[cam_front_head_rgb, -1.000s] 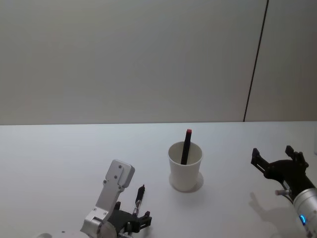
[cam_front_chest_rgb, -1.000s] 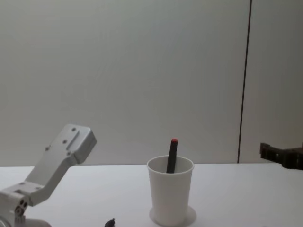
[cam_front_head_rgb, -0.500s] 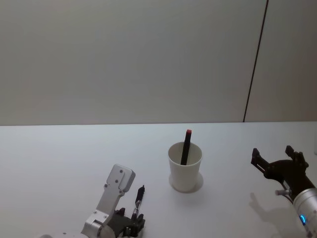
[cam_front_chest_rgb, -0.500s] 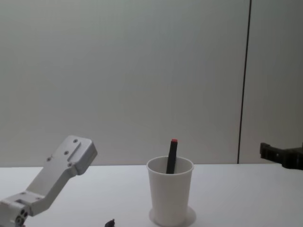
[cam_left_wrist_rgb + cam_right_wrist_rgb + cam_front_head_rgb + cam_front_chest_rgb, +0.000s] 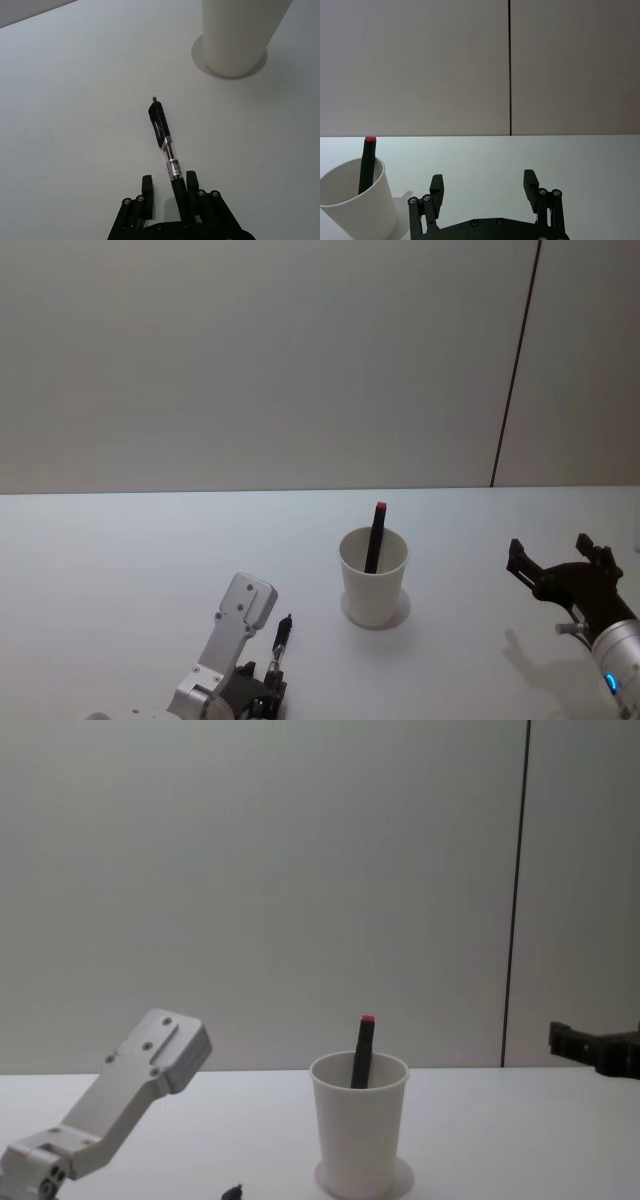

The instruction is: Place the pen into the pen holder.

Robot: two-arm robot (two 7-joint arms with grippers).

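On the plain white bench (image 5: 120,570), the tapered white paper-cup pen holder (image 5: 373,585) stands upright (a red-capped dark pen (image 5: 376,535) leans inside). The right end effector (image 5: 483,176) hovers released, apart on its right. The left end effector (image 5: 168,177), released, straddles the black-and-clear pen (image 5: 164,142) lying flat near the cup.

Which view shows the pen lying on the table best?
Left wrist view: nearly the whole pen, one end between the open fingers of the left end effector. Head view shows it small; chest view catches just its far end.
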